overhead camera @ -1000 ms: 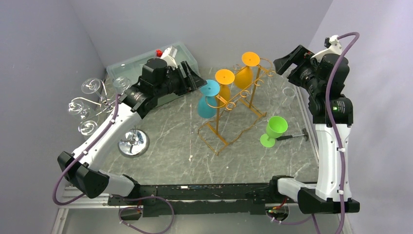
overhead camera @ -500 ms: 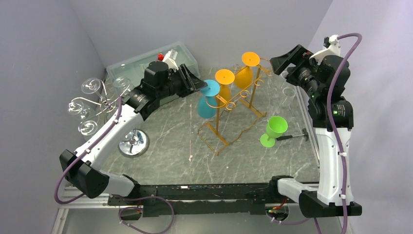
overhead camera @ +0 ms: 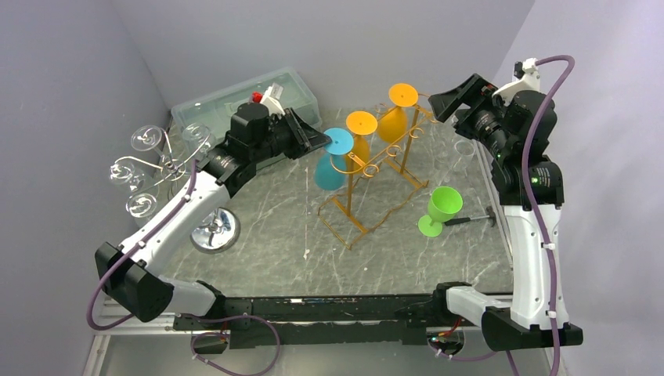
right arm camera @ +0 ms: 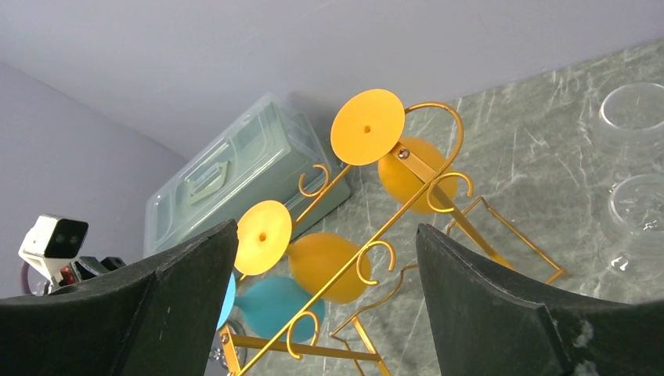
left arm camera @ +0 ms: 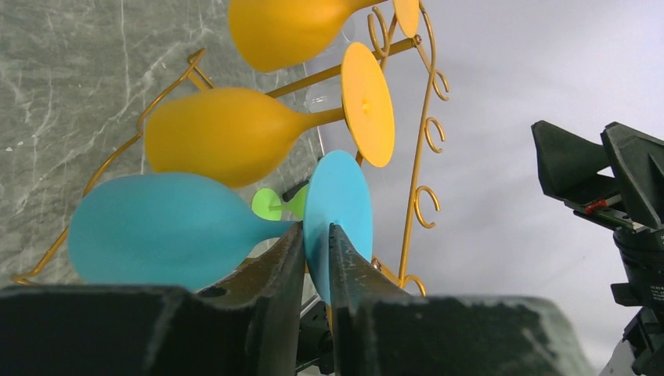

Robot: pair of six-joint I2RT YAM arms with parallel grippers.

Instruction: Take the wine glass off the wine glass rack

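In the left wrist view the left tool's (left arm camera: 315, 229) own fingers cut off the lower part of the blue wine glass (left arm camera: 164, 227). A green wine glass (left arm camera: 274, 204) shows only as a sliver behind its stem. The blue glass hangs upside down at the lower-left end of the wine glass rack (overhead camera: 348, 200), mid-frame from above. The jaws flank its foot, nearly together; whether they pinch it cannot be told. The right tool (right arm camera: 327, 229), at upper right from above, gapes wide, apart from the rack.
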